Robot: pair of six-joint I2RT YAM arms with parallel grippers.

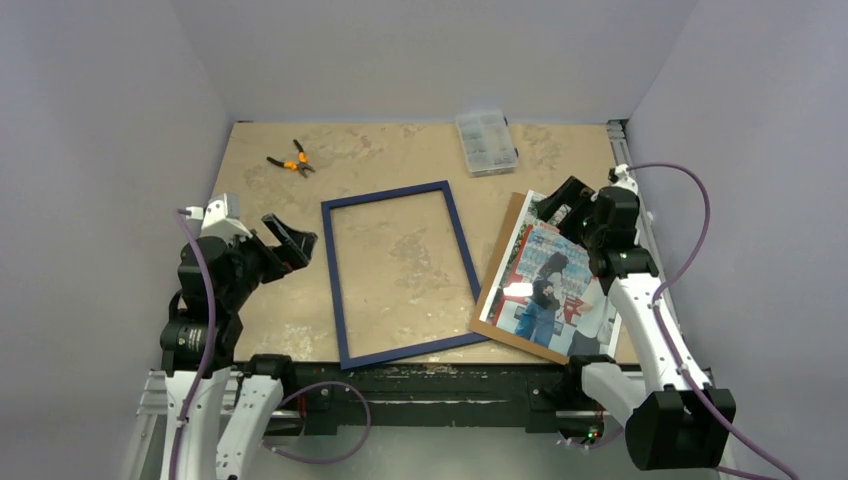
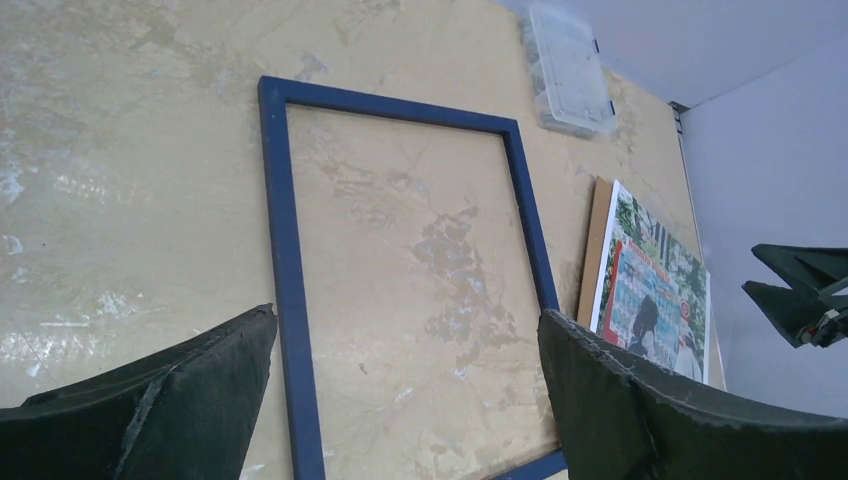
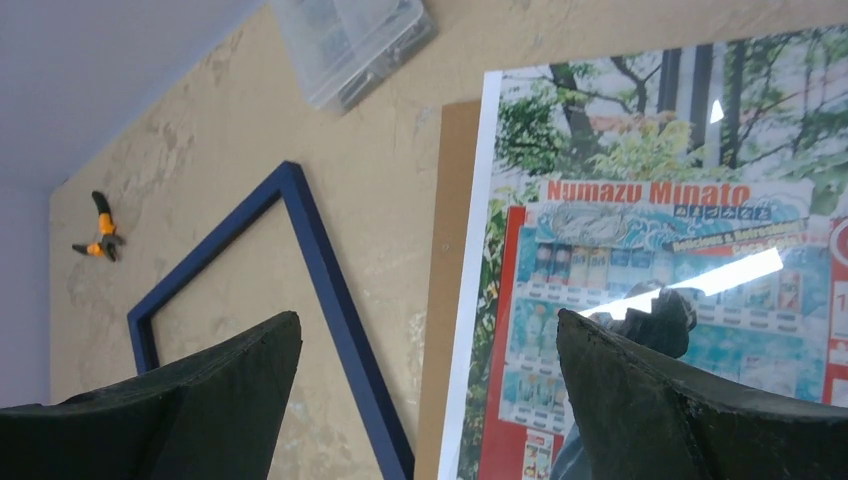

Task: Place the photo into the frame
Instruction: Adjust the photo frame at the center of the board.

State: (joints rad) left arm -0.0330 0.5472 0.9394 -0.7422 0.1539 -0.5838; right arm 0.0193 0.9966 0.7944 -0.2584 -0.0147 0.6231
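**On the worktop, photo and frame lie apart: nothing inserted yet**

Right of centre, the photo lies picture side up on a brown board, just beside the frame. The frame lies flat, blue face up, with only worktop showing between its rails. The left fingers hang spread wide by the frame's left rail. The right fingers hang spread wide over the photo's far end, gripping nothing. By my judgement every step remains: lifting the print, seating it, probably backing it with the board.
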